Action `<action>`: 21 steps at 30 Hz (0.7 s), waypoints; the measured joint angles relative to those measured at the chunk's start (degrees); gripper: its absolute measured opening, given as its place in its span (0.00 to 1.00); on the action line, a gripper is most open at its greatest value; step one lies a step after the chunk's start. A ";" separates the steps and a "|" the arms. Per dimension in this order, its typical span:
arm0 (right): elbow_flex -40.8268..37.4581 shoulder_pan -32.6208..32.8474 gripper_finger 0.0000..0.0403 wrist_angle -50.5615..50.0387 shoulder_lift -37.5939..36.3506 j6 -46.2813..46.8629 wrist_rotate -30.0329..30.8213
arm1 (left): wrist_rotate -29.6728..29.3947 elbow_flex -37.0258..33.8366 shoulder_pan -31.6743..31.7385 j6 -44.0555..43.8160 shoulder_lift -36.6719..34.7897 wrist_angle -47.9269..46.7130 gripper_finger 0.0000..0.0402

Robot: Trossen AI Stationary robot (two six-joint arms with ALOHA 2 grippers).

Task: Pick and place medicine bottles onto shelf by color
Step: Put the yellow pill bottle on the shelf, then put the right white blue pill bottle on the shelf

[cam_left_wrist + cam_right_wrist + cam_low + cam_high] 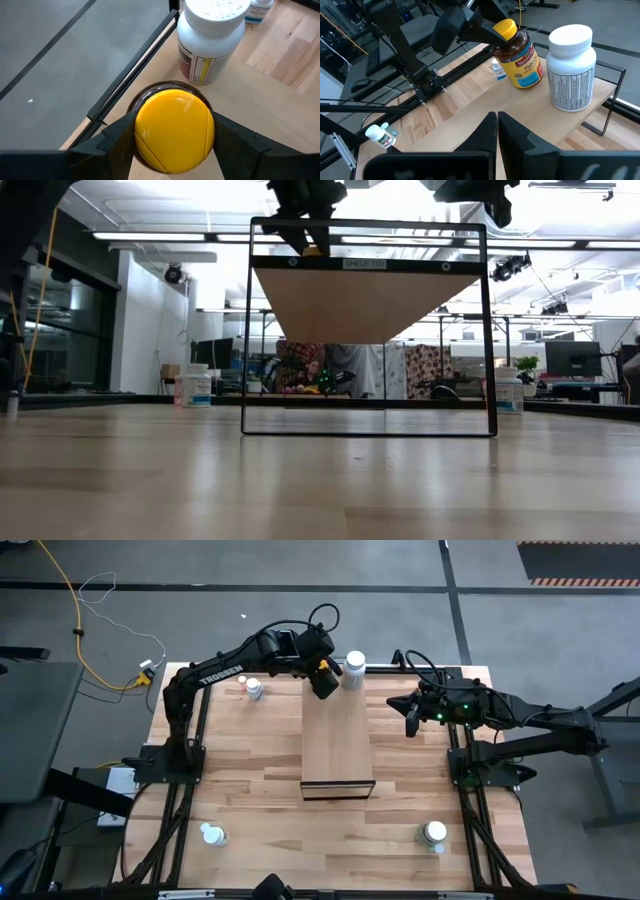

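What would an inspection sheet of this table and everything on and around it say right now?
Surface: striped butcher-block tabletop, a shelf in the middle.
Job's things: raised light-wood shelf carries a large white pill bottle at its far end; tilted amber bottle with yellow cap beside it; small white bottles at the table's corners.
Clutter: nothing seen.
Grippers: left gripper shut on the amber bottle's cap; right gripper shut, empty, beside the shelf.
Cables: yellow and white cords on the floor.
Surroundings: grey floor; lit workshop behind.
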 joint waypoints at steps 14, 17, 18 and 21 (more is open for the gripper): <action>0.00 0.02 0.02 0.00 0.00 -0.08 -0.24 | -0.28 0.01 -0.03 0.00 -0.41 0.11 0.71; 0.00 0.01 0.02 0.02 0.00 -0.08 -0.25 | 0.41 0.00 0.07 0.01 -2.49 -0.09 0.71; 0.00 0.02 0.02 0.06 0.00 -0.08 -0.26 | 0.77 0.00 0.07 -0.01 -3.45 -0.05 0.71; 0.00 0.01 0.02 0.53 0.00 -0.11 -0.28 | 2.95 0.01 0.10 -1.33 -7.00 -0.23 0.71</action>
